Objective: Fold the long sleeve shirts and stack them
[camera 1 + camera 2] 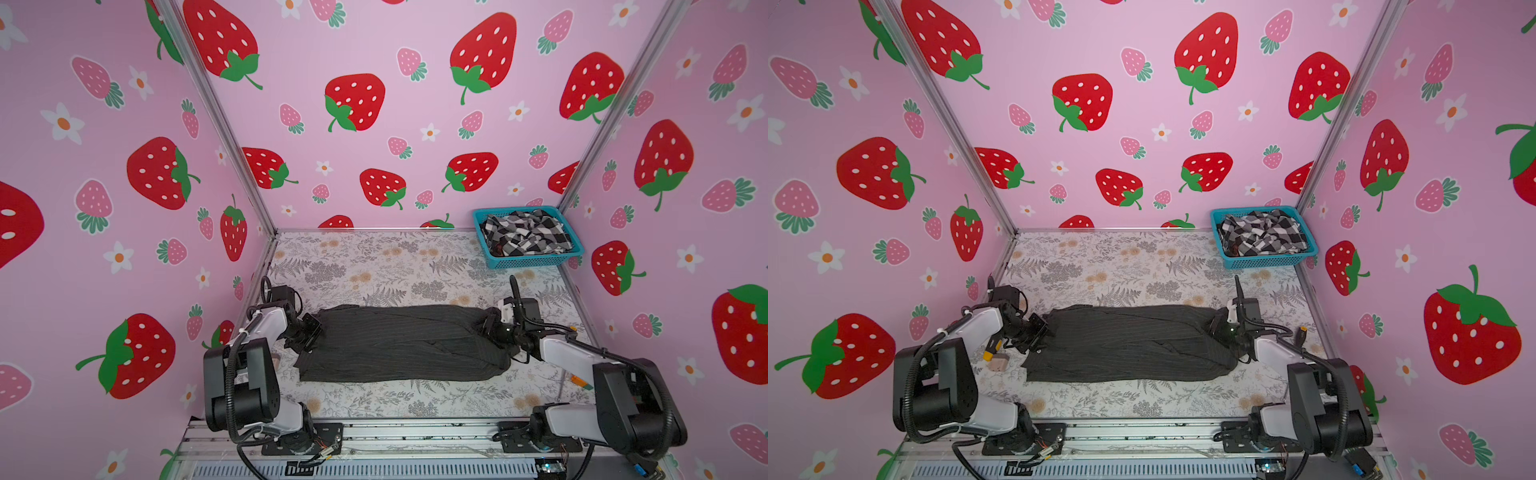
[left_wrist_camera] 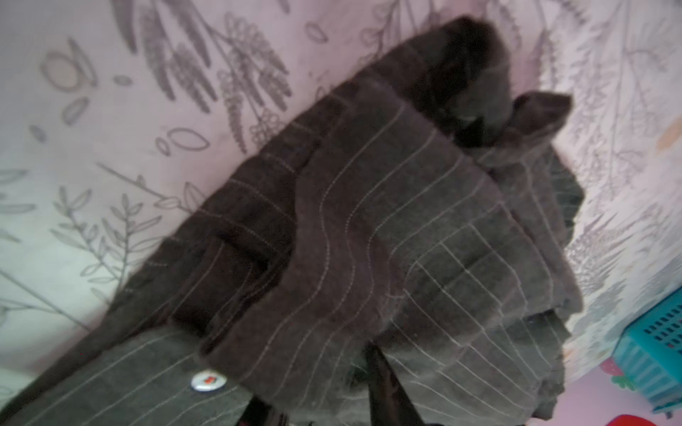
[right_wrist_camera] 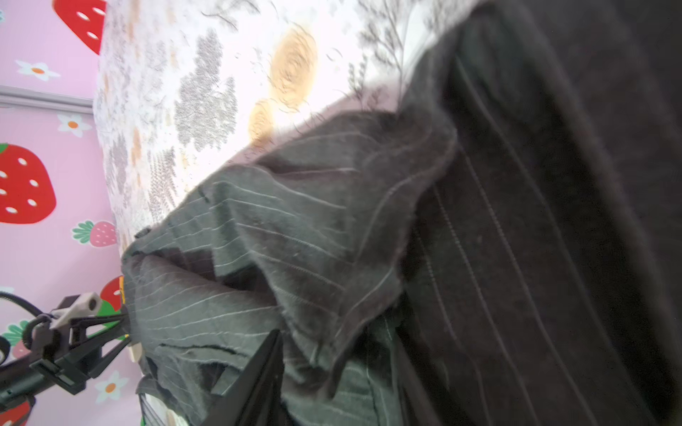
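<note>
Strawberry-print walls (image 1: 374,124) enclose the floral surface (image 1: 374,257). The pinstriped shirt (image 1: 399,345) lies folded between left end effector (image 1: 313,332) and right end effector (image 1: 488,326); grips cannot be told. Far-right teal basket (image 1: 536,261) holds the checked shirt (image 1: 525,232).

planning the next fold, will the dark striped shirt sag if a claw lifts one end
Probably sags: the striped shirt lies in soft creases, bunched at both ends. Thin cloth, likely light. A push would probably wrinkle it.

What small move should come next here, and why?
Probably close the left tool on the cloth to go on folding: the pinstriped shirt already lies as a long folded band on the table, with the left tool and right tool at its two ends; whether they grip it is unclear.
</note>
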Tool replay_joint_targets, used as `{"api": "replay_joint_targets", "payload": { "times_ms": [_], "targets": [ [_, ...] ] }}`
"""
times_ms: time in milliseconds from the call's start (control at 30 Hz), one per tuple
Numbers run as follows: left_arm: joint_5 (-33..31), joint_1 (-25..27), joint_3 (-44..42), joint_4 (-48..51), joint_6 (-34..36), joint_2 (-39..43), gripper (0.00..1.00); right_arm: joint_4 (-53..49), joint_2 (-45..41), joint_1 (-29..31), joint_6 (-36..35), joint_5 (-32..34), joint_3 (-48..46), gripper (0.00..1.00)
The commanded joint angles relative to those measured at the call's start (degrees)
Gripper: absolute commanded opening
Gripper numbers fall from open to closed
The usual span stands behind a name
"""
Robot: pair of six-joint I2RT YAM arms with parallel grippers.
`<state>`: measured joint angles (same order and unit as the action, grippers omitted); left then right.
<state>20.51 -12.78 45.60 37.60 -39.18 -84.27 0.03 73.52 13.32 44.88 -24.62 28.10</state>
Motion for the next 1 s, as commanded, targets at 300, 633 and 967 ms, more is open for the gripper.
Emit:
{"api": "replay_joint_targets", "payload": {
  "times_ms": [300,633,967],
  "targets": [
    [-8.5,1.0,15.7,16.0,3.3,10.3,0.62,-19.8,-1.3,17.0,-6.8,20.5,18.7,0.52],
    [-3.9,11.9,14.1,4.7,0.0,-4.2,0.07,-13.7,20.3,28.6,-3.5,23.0,27.9,0.28],
    [-2.4,11.8,5.3,1.1,0.2,-7.3,0.00,-17.6,25.9,30.7,0.1,26.6,25.8,0.24]
  ]
}}
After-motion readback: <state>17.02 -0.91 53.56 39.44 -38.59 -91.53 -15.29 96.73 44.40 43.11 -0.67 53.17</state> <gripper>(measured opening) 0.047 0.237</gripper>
